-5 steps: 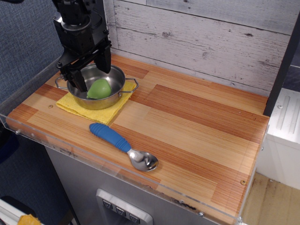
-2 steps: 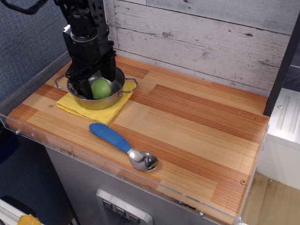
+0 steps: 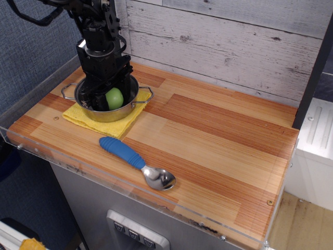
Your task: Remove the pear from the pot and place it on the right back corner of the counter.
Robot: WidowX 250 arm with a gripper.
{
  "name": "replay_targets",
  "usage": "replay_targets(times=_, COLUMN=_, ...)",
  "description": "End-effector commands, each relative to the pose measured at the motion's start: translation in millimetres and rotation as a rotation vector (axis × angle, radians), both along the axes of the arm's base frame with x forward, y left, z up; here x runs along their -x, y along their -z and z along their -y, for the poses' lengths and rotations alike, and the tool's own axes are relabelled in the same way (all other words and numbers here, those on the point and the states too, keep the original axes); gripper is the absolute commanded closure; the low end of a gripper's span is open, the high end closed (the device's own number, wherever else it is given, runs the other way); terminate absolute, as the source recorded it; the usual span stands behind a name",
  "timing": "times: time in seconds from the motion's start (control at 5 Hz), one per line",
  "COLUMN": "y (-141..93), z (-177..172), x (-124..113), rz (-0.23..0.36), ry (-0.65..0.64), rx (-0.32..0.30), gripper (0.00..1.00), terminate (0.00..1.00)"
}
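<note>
The light green pear [image 3: 115, 98] lies inside the shiny steel pot [image 3: 106, 111], which stands at the back left of the wooden counter [image 3: 208, 140]. My black gripper [image 3: 113, 96] reaches down into the pot. Its fingers stand close against both sides of the pear and hide part of it, so the gripper looks shut on the pear. The pear still rests low in the pot. The right back corner of the counter [image 3: 281, 117] is bare wood.
The pot sits on a yellow cloth [image 3: 99, 121]. A blue-handled metal spoon [image 3: 136, 162] lies near the front edge. A clear acrylic rim [image 3: 130, 190] edges the counter. A white plank wall [image 3: 223, 41] stands behind, and a dark post [image 3: 315, 67] stands at the right back.
My gripper came down from above the pot into it, shifted slightly right, and its fingers narrowed around the pear. The pot, cloth and spoon have not moved.
</note>
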State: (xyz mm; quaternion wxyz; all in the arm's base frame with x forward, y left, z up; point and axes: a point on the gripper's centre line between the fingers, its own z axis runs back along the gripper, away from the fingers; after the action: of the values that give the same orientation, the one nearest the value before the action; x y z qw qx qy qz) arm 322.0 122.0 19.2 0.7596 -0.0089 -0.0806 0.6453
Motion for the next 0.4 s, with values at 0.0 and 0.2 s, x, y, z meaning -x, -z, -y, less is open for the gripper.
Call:
replay_targets(times=0.0, y=-19, z=-3, x=-3, rz=0.042, ry=0.012, rx=-0.021, gripper=1.00, terminate=0.00)
replay_targets(times=0.2, y=-38, z=-4, x=2, rz=0.061, ry=-0.006, rx=-0.032, gripper=1.00, terminate=0.00)
